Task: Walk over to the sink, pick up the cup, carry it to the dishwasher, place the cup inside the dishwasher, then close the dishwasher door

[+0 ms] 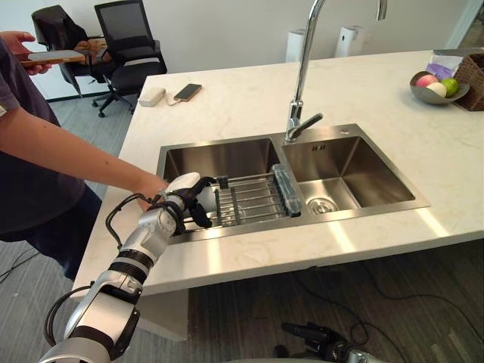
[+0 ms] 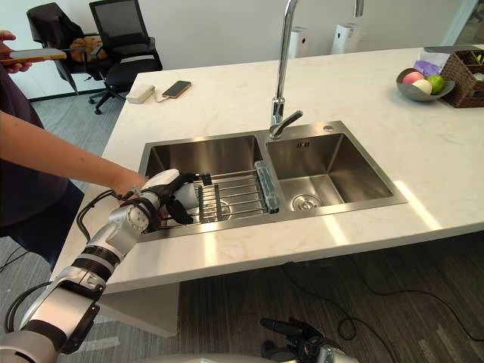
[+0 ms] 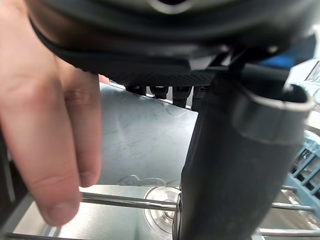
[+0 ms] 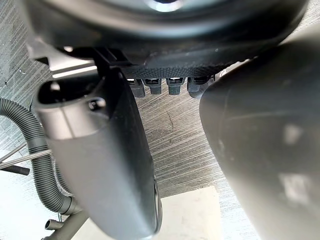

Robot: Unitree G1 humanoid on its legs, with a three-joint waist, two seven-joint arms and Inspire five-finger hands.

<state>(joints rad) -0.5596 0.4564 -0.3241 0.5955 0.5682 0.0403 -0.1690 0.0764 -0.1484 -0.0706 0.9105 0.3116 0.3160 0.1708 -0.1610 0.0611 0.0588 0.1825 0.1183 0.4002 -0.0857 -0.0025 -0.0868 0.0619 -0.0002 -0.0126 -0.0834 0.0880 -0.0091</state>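
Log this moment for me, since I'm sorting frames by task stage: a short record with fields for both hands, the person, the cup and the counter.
left hand: open, over the wire rack in the sink's left basin
right hand: open, hanging low above the floor
person's hand: right beside the left hand
cup: seen between the left hand's thumb and fingers
counter: phone, fruit bowl
stage: cup not yet picked up
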